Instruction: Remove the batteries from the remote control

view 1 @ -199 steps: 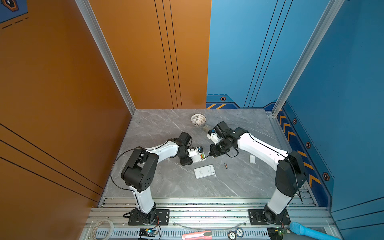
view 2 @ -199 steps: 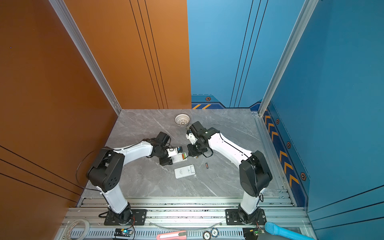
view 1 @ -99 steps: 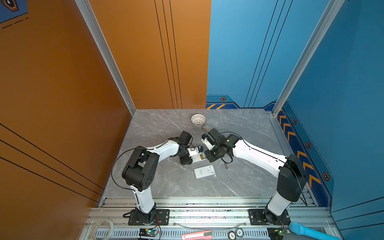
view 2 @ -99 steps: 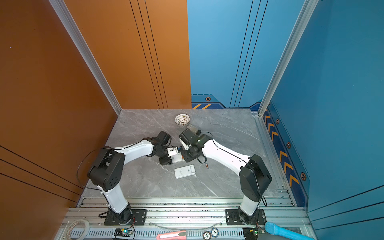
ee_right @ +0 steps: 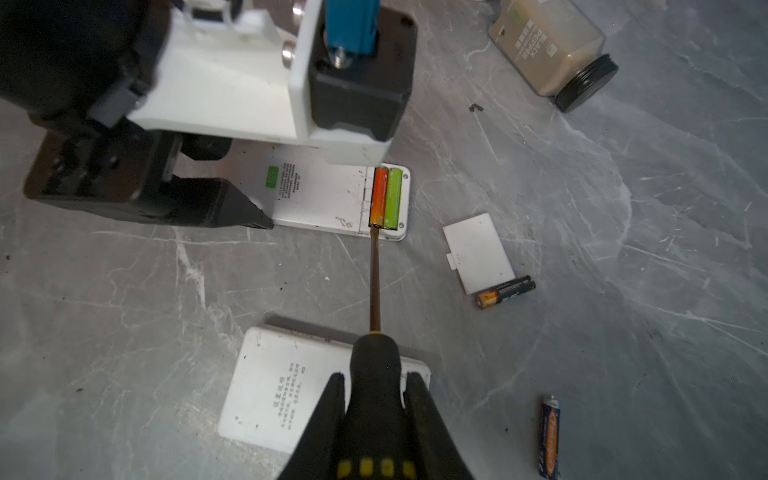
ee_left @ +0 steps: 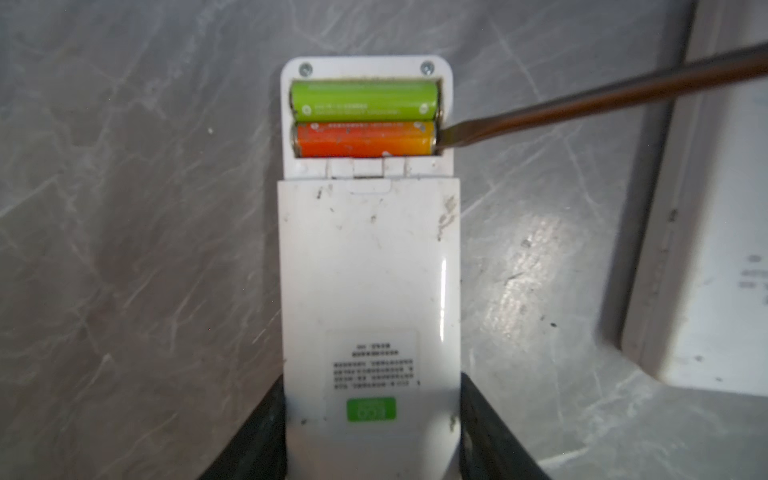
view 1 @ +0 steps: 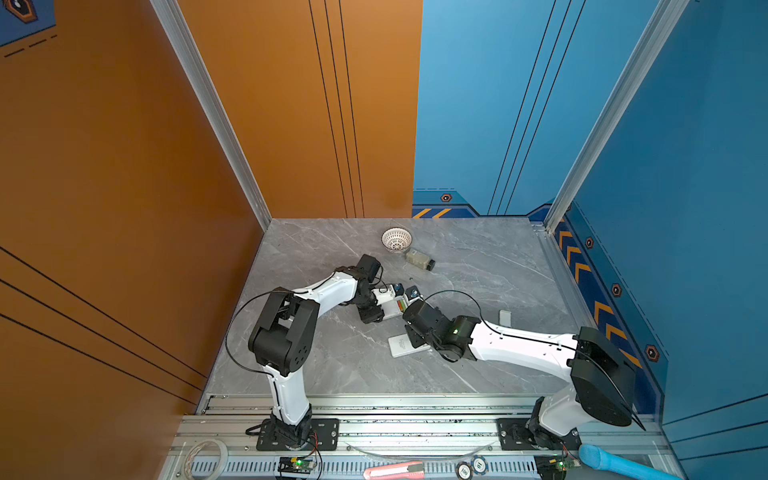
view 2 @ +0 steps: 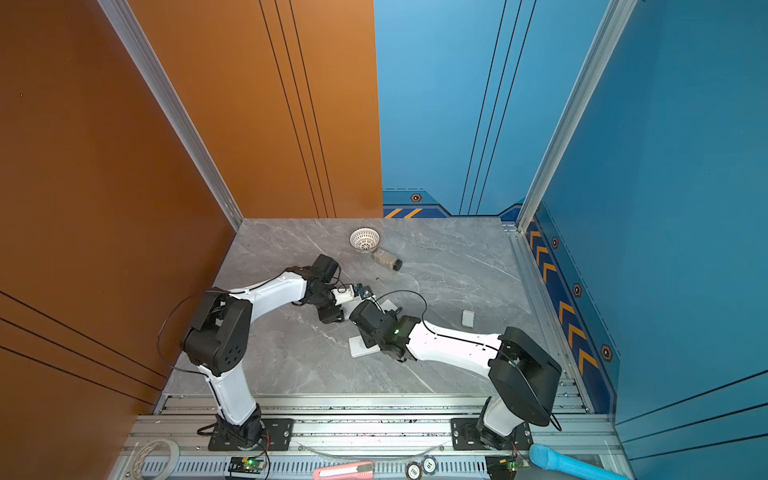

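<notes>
On the tabletop (ee_right: 623, 208), left gripper (ee_left: 372, 419) is clamping the remote (ee_left: 365, 257) — right gripper (ee_right: 376, 399) is gripping a screwdriver (ee_right: 375, 274), tip poking the orange battery (ee_left: 365, 143) sitting beside the green battery (ee_left: 365, 99) in its bay.

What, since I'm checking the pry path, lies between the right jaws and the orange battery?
Only the screwdriver shaft, its tip at the orange battery; right wrist view.

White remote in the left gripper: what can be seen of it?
The white plastic remote control lies back up on the grey marbled table, scuffed, with a printed label and green sticker. Its cover is off; a light green battery and an orange battery lie side by side inside. The left gripper clamps its sides; a dark screwdriver blade touches the orange battery's end.
</notes>
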`<state>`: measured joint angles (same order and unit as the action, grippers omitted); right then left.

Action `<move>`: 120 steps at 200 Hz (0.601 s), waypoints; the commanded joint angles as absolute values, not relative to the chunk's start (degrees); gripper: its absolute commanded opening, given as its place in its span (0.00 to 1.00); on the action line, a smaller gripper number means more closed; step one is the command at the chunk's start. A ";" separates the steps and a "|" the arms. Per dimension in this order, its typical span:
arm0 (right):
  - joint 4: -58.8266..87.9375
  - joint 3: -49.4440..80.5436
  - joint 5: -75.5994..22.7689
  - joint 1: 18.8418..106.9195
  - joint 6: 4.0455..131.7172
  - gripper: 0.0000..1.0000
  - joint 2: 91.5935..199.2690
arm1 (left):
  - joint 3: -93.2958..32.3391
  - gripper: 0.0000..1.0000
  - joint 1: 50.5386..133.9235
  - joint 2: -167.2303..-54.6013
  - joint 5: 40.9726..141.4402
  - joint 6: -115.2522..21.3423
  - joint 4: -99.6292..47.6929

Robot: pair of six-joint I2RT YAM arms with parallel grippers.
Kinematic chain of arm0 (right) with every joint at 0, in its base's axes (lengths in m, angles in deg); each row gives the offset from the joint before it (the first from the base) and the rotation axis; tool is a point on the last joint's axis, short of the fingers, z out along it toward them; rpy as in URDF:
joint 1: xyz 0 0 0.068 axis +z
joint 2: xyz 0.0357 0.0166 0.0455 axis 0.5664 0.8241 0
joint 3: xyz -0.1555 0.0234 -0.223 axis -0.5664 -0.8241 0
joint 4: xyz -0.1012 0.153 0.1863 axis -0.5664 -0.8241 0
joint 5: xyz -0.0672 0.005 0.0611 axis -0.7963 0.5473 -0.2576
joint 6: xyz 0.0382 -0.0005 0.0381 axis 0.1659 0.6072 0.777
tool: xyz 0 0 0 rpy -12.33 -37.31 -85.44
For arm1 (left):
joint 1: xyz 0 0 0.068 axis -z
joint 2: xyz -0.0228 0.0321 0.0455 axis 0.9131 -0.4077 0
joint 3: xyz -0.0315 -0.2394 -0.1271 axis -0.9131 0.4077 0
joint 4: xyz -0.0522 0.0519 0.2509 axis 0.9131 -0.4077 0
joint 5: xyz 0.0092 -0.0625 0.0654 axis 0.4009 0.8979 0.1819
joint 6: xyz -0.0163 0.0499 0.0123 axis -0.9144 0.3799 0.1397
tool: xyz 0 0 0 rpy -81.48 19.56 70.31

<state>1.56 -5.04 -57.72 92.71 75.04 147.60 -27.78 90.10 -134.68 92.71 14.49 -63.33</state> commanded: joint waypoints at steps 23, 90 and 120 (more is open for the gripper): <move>19.13 -6.94 -67.25 90.38 77.62 0.00 149.19 | -28.88 0.00 91.17 -136.42 107.27 16.43 -74.47; 27.48 -2.61 -62.77 85.86 76.85 0.00 151.53 | -30.61 0.00 90.12 -138.54 109.95 14.40 -75.58; 23.23 1.02 -60.16 84.30 76.46 0.00 151.45 | -31.06 0.00 89.50 -139.01 107.85 13.48 -75.69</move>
<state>22.96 -2.79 -60.91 84.76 76.25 151.52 -30.18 90.50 -138.02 105.82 13.33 -72.10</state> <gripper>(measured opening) 0.248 0.571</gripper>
